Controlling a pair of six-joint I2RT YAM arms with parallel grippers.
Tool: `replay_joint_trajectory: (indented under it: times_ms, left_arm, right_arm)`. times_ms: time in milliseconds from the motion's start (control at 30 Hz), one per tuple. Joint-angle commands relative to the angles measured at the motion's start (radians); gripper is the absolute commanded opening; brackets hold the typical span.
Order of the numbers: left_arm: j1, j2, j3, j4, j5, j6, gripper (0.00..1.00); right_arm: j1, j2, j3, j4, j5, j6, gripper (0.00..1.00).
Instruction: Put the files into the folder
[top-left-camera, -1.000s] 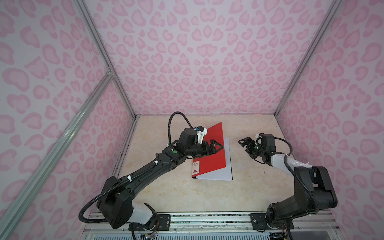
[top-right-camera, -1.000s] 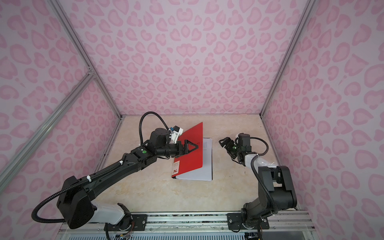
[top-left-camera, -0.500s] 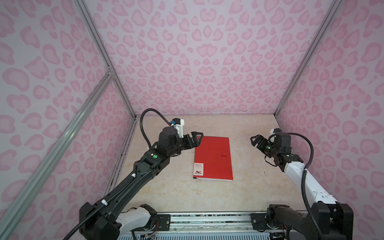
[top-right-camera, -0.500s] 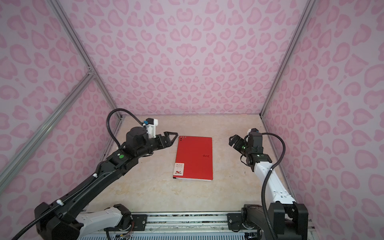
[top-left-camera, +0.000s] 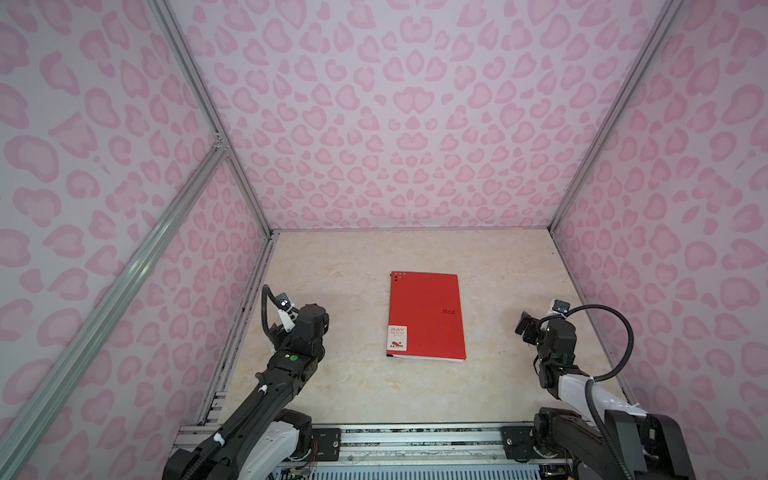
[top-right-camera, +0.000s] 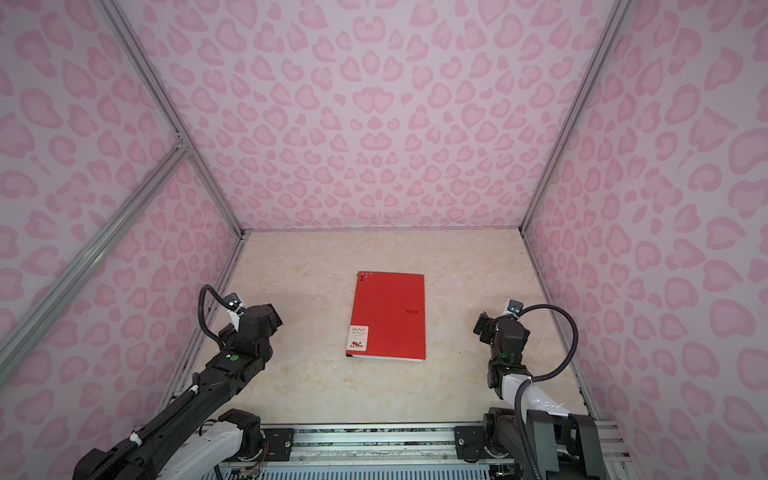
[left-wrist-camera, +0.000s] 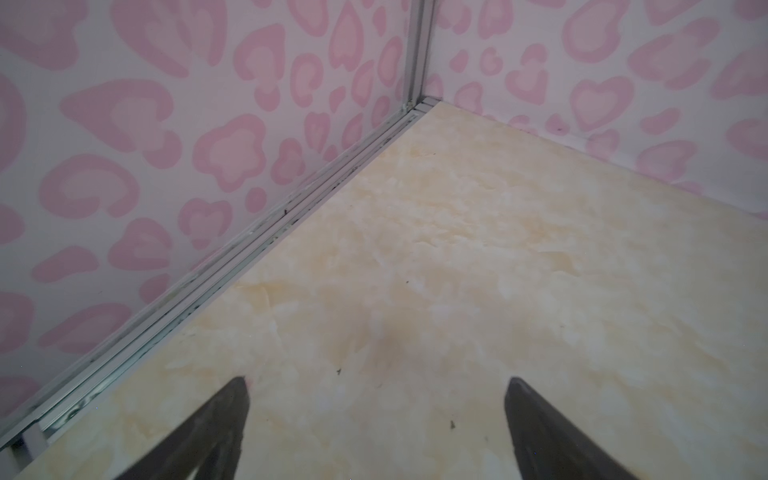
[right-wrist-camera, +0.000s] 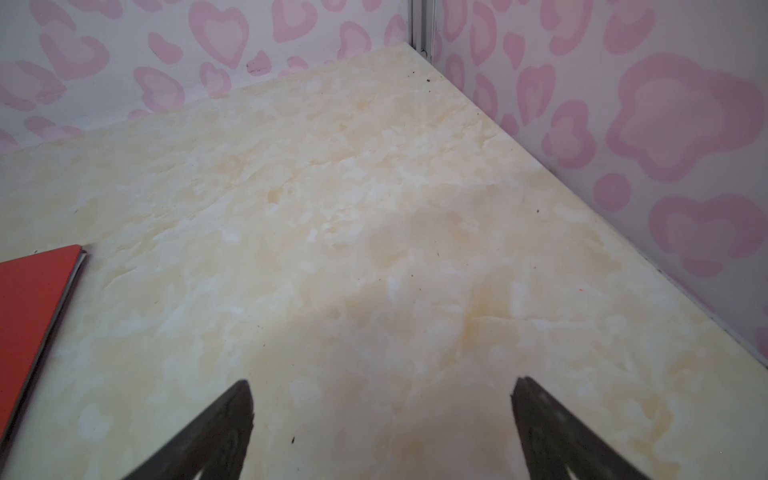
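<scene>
- Lying flat and closed near the middle of the beige marbled tabletop (top-left-camera: 353, 386), the thin red rectangular folder (top-left-camera: 426, 316) has its edges roughly square to the pink heart-patterned walls (top-left-camera: 395, 124), touching neither arm.
- Bare tabletop surrounds the folder on every side; it is well apart from the back wall and both side walls.
- A thin white strip of paper sheets (top-left-camera: 436, 358) shows along the folder's near edge, under the cover.
- The left gripper (left-wrist-camera: 376, 386) sits beside the left wall's aluminium rail (left-wrist-camera: 291, 216), its dark fingers spread wide with only table between them, gripping nothing.
- The right gripper (right-wrist-camera: 382, 388) sits toward the right wall, jaws likewise released and empty; a corner of the folder shows at the edge of the right wrist view.
- A second ago the left gripper was pushing the tilted red cover shut over the white sheets, with the right gripper just beside the folder.
- Half a second ago the cover lay shut and both grippers were still near its far corners; now both arms have drawn back to the near side, well clear of it.
- The cover carries a small dark "RAY" logo (top-left-camera: 449, 311) near its right edge.
- A white sticker (top-left-camera: 397, 337) at the near left corner reads "RAY" and "A4"; its smaller print is too small to read.
</scene>
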Motion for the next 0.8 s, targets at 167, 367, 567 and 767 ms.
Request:
replay_joint_trajectory:
  times_ms: [167, 367, 567, 767]
  left_arm:
    - [0.099, 0.184, -0.102, 0.587, -0.057, 0.235, 0.97]
    - [0.209, 0.272, -0.207, 0.940, 0.204, 0.324, 1.00]
    - [0.240, 0.405, -0.190, 1.072, 0.363, 0.385, 0.98]
    - [0.242, 0.449, -0.162, 1.072, 0.444, 0.427, 0.98]
  right_arm:
    - [0.027, 0.319, 0.106, 0.440, -0.030, -0.085, 0.99]
    - [0.091, 0.375, 0.159, 0.355, 0.033, -0.130, 1.00]
    - [0.132, 0.405, 0.178, 0.371, 0.087, -0.166, 1.00]
    - [0.132, 0.402, 0.182, 0.357, 0.091, -0.166, 1.00]
